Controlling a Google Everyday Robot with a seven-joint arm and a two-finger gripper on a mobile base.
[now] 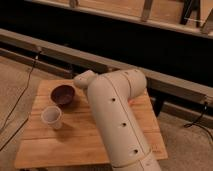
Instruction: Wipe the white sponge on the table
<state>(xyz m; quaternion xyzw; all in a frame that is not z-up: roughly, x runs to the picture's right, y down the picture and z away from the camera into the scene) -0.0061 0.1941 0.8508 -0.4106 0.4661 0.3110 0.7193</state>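
the counter (45,150) carries a dark bowl (63,94) and a translucent cup (52,116); the arm (117,120) hides the gripper, jaws closed, and the white sponge. the wipe should use flat, even strokes clear of both vessels.

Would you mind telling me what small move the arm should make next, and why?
Probably swing the arm aside a little: it covers the middle of the table, hiding the gripper and any sponge. Only the dark bowl, translucent cup and a bit of an orange object show.
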